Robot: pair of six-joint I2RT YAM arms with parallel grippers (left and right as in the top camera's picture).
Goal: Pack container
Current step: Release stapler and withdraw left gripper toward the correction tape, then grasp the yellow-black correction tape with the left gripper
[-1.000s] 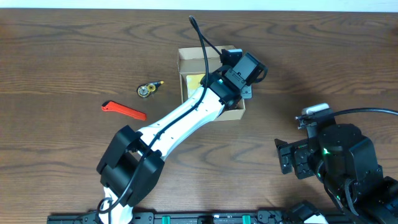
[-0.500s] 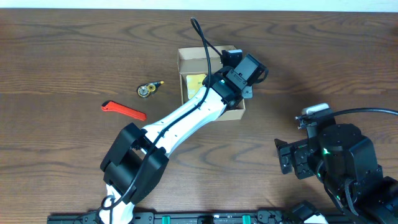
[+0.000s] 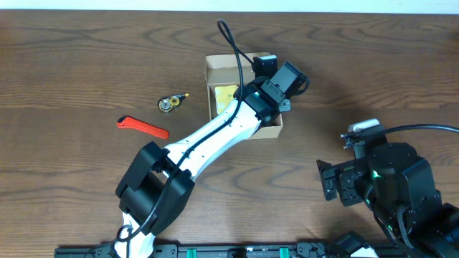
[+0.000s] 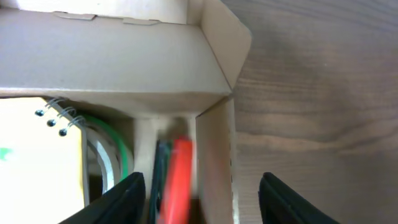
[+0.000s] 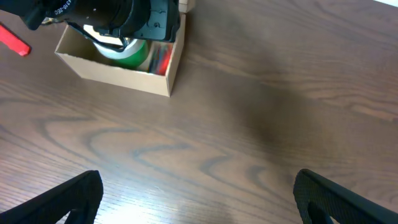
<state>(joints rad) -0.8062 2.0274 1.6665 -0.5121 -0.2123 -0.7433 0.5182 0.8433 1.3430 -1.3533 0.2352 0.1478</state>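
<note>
The container (image 3: 217, 69) is a small tan cardboard box, open at the top, at the table's middle back. It also shows in the left wrist view (image 4: 124, 68) and the right wrist view (image 5: 118, 67). Inside lie a yellow spiral notepad (image 4: 31, 155), a green tape roll (image 5: 135, 52) and a blurred red stick-shaped item (image 4: 177, 177). My left gripper (image 3: 285, 104) hangs over the box's right end, open. Its fingers (image 4: 121, 199) straddle the right wall, gripping nothing. My right gripper (image 3: 334, 183) is open and empty over bare table at the front right.
A red-handled tool (image 3: 143, 127) lies on the table left of the box, its tip also in the right wrist view (image 5: 13, 40). A small yellow and metal item (image 3: 171, 102) lies beyond it. The left arm (image 3: 215, 132) crosses the table's middle.
The left arm's base end has shifted slightly. Its gripper stays over the box's right end. The right arm has not moved.
</note>
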